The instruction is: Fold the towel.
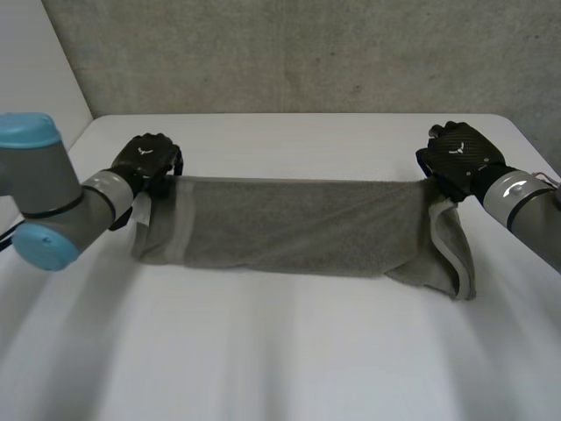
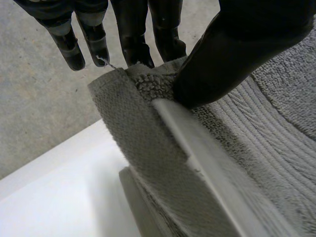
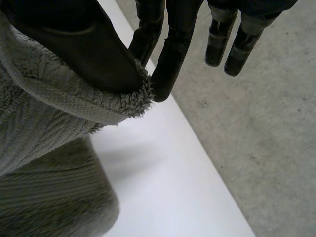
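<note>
A grey-green towel (image 1: 298,232) hangs stretched between my two hands above the white table (image 1: 280,360), its lower part resting on the tabletop. My left hand (image 1: 147,163) grips the towel's far left corner; in the left wrist view its thumb (image 2: 232,59) pinches the towel corner (image 2: 148,84) against the fingers (image 2: 136,47). My right hand (image 1: 458,158) grips the far right corner; in the right wrist view the thumb (image 3: 84,49) presses the towel's hem (image 3: 98,106) against a finger (image 3: 170,61). The right end of the towel droops in a fold.
A grey concrete wall (image 1: 289,53) stands behind the table's far edge. Concrete floor (image 3: 261,138) lies beyond the table's edge by my right hand. Bare table surface stretches in front of the towel.
</note>
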